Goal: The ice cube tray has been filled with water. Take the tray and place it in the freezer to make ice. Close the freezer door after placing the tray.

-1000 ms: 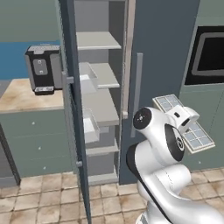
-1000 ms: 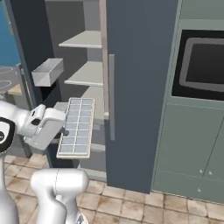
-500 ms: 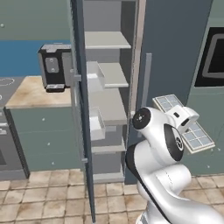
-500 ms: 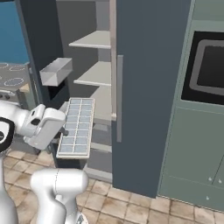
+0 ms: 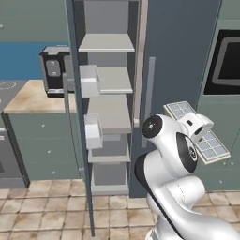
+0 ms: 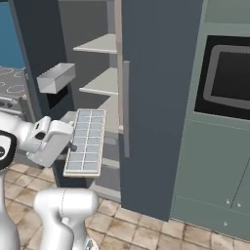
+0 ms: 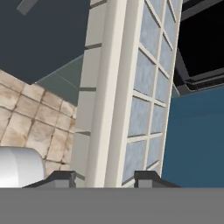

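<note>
While fingers (image 7: 105,177) clamp ice cube tray (image 6: 87,141), far end cropped

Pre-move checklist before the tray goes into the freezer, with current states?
1. Tool shut on the ice cube tray: ok; fingertips straddle its edge in the hand view.
2. Tray level: cannot tell; it looks slightly tilted in the left base view.
3. Freezer door swung open: ok.
4. Bare shelf in the freezer to take the tray: ok.
5. Tray lined up with the opening: not ok; it hangs in front of the closed twin door.
</note>
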You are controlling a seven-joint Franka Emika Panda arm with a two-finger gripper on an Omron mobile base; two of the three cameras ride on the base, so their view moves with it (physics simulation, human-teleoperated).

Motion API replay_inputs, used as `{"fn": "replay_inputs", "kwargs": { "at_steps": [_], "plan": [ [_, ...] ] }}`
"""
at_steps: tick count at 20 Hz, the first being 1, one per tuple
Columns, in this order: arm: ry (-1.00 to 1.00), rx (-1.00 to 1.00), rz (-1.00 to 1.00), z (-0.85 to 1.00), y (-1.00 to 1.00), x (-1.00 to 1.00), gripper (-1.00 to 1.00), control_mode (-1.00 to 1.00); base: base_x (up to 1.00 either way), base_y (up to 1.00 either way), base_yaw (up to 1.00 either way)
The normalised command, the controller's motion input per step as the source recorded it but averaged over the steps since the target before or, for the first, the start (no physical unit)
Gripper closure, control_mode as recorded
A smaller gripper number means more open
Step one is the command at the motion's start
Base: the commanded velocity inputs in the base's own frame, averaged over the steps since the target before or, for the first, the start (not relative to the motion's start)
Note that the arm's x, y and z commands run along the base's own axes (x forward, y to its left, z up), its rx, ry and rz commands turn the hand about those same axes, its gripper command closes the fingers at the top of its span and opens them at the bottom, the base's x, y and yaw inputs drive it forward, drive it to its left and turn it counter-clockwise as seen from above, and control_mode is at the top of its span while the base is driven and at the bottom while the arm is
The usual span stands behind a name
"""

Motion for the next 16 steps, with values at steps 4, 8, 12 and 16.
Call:
{"fn": "replay_inputs", "kwargs": {
  "at_steps": [4, 8, 12, 16],
  "plan": [
    [0.00, 0.00, 0.00, 0.00, 0.00, 0.00, 1.00, 1.00, 0.02, -0.04, 0.06],
    [0.00, 0.00, 0.00, 0.00, 0.00, 0.00, 1.00, 1.00, 0.29, 0.00, 0.07],
    [0.00, 0.00, 0.00, 0.00, 0.00, 0.00, 1.00, 1.00, 0.40, -0.11, 0.20],
    [0.00, 0.00, 0.00, 0.00, 0.00, 0.00, 1.00, 1.00, 0.37, -0.21, 0.25]
  ]
}}
